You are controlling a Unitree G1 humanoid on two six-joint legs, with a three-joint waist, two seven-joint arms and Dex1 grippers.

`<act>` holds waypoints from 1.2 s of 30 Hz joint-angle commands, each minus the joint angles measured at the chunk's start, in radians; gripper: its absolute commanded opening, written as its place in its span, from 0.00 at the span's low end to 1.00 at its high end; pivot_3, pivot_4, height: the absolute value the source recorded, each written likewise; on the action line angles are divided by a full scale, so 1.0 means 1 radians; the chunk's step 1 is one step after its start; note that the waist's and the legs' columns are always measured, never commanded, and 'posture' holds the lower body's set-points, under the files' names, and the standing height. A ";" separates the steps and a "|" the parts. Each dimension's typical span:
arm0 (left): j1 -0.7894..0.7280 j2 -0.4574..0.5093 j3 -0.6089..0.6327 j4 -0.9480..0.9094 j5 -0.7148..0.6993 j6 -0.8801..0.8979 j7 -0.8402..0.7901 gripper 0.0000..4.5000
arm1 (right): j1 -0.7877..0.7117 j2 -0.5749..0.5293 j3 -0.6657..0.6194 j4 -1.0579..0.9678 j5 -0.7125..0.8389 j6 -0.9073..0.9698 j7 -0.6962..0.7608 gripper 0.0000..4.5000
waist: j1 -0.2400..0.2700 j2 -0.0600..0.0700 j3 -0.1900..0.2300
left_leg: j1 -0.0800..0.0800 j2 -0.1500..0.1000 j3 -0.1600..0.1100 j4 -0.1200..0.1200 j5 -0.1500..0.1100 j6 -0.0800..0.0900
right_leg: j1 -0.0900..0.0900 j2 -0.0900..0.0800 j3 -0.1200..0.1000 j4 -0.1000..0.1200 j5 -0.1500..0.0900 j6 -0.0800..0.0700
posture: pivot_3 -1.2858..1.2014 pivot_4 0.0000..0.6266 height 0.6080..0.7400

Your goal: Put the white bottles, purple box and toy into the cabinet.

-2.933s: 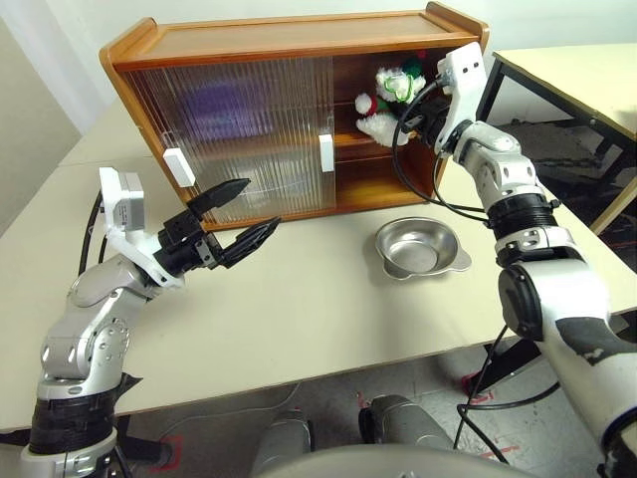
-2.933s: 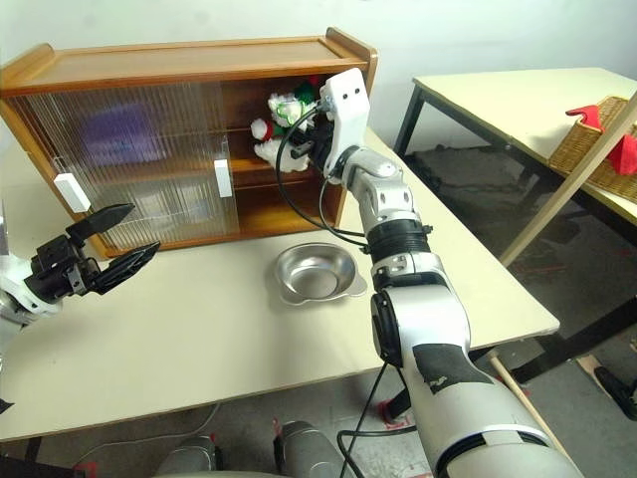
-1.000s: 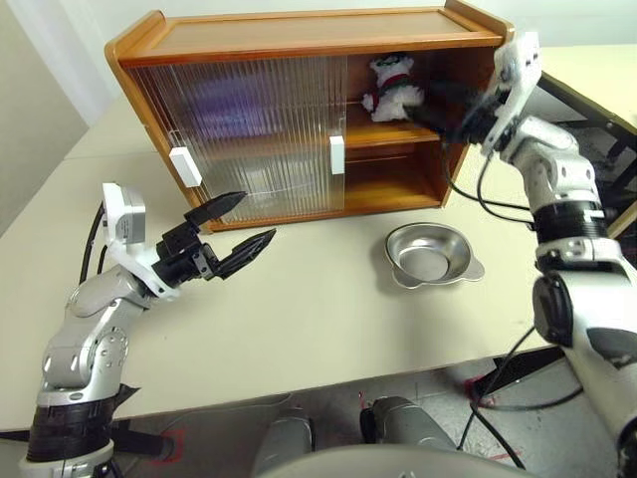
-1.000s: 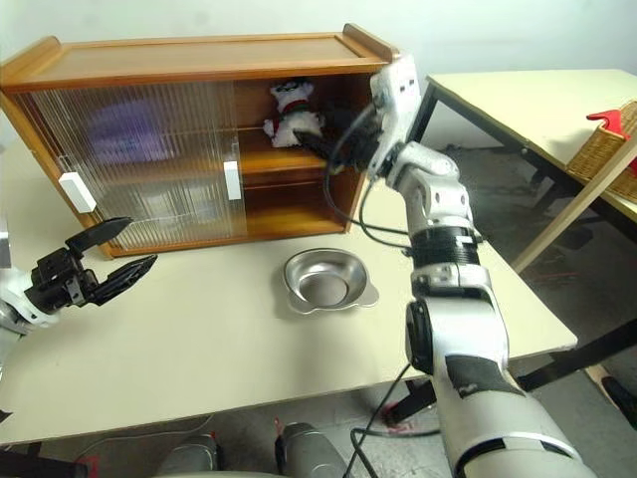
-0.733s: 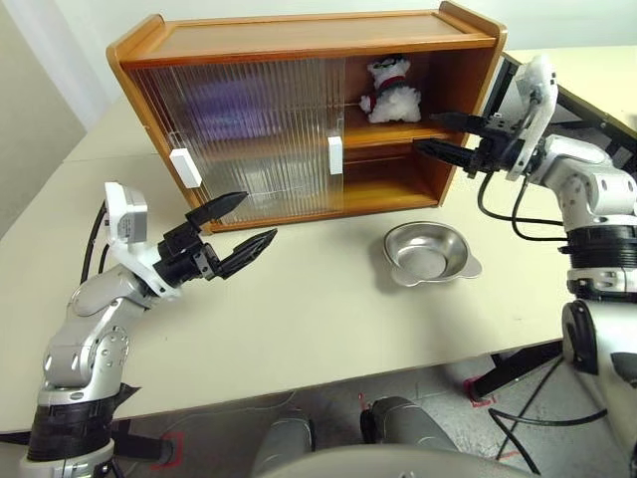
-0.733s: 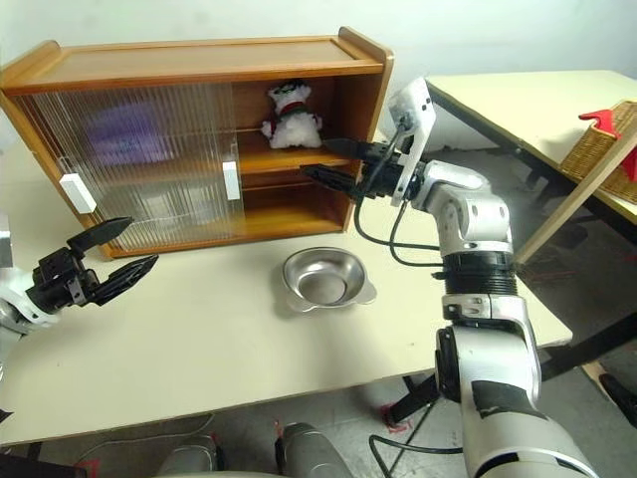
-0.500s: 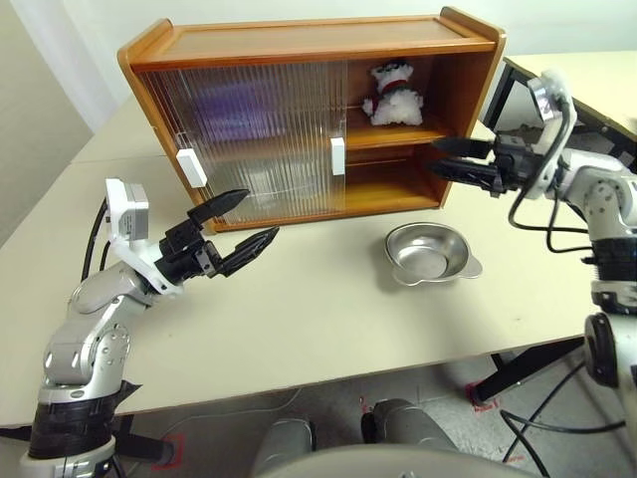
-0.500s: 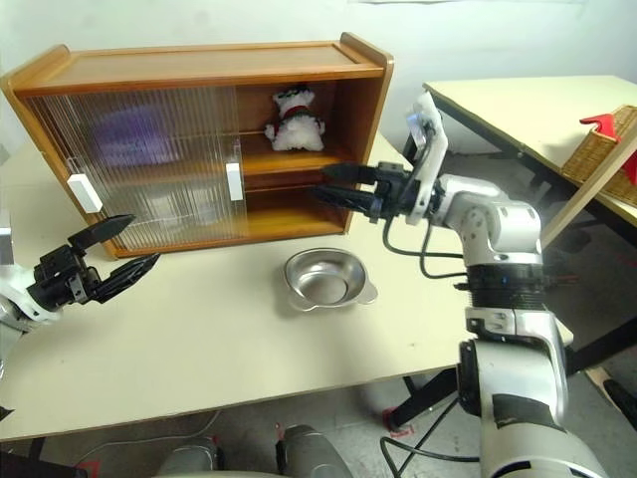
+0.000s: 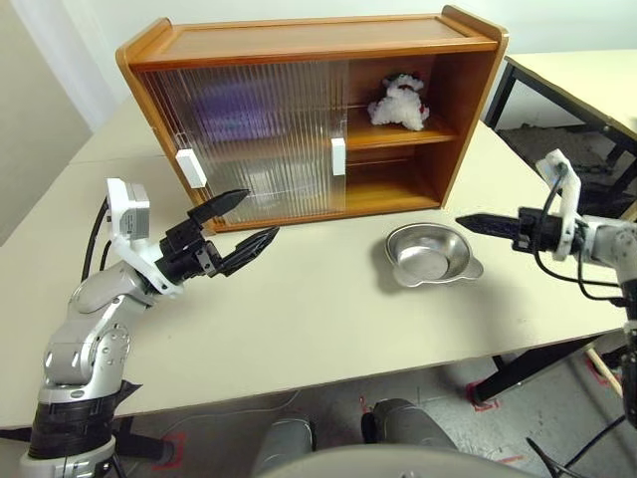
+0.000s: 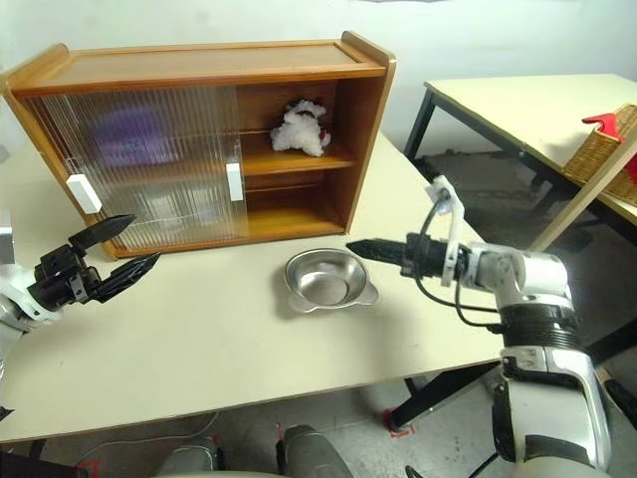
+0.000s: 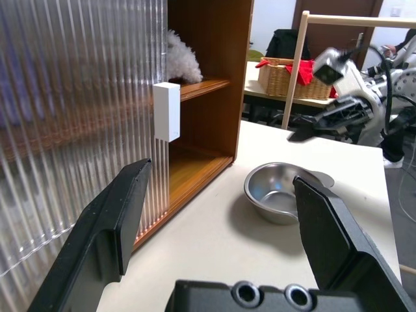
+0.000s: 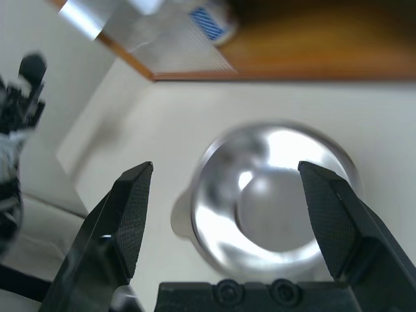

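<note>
Plush toy [image 9: 400, 101], white and fluffy with a touch of red, lies on the upper shelf of the cabinet [image 9: 299, 38], in the open right-hand bay close to the right side wall. Its shape is too bunched up to make out a head or hat. Left of it, ribbed translucent sliding doors [image 9: 249, 139] cover the rest of the cabinet front, each with a small white rectangular handle [image 9: 338, 156]; a second handle [image 9: 192, 167] sits near the left edge. Behind the ribbed panel on the upper shelf a lavender blur [image 9: 224, 103] shows through, the purple box as far as can be told. In the right wrist view a blue-and-white label [image 12: 209, 21] shows behind the lower door panel, likely one of the white bottles.

On the pale table [image 9: 318, 309], near the cabinet's right front corner, stands a shiny metal dish [image 9: 428, 255], empty.

Right gripper [image 9: 478, 225] hangs over the table's right side, just right of the dish, pointing left toward it, its fingers spread apart with nothing between them. Left gripper [image 9: 244, 227] is held above the table in front of the cabinet's lower left door, fingers likewise wide apart and empty, pointing right.

A wicker basket [image 10: 597, 149] with red cloth sits on another table far right.
</note>
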 commanded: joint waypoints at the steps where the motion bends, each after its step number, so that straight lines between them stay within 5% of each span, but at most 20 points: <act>1: 0.007 0.005 -0.001 -0.004 0.004 -0.001 -0.011 1.00 | 0.030 -0.039 -0.024 0.010 0.027 0.071 0.021 1.00 | 0.000 0.000 0.000 | 0.000 0.000 0.000 0.000 0.000 0.000 | 0.000 0.000 0.000 0.000 0.000 0.000 | 0.47 0.00 1.00; 12: -0.004 0.003 -0.010 0.015 0.015 -0.010 -0.029 1.00 | 0.191 -0.068 0.003 -0.047 0.028 0.160 0.008 1.00 | -0.006 0.000 0.000 | 0.000 -0.009 0.000 0.000 0.000 0.000 | 0.002 0.000 0.000 0.000 -0.001 0.001 | 0.47 0.00 1.00; 32: -0.006 0.016 -0.003 0.016 0.015 -0.003 -0.034 1.00 | 0.162 0.006 -0.003 -0.019 0.022 0.129 -0.039 1.00 | -0.006 0.000 0.000 | -0.001 -0.006 -0.001 -0.001 -0.002 0.000 | 0.001 -0.004 0.002 -0.001 -0.006 0.006 | 0.47 0.00 1.00; 36: -0.010 0.020 -0.001 0.014 0.013 0.002 -0.033 1.00 | 0.150 0.018 -0.003 -0.016 0.035 0.148 -0.028 0.80 | -0.007 0.000 0.000 | -0.001 -0.006 -0.001 -0.001 -0.002 0.000 | 0.001 -0.004 0.002 -0.001 -0.006 0.006 | 0.47 0.00 1.00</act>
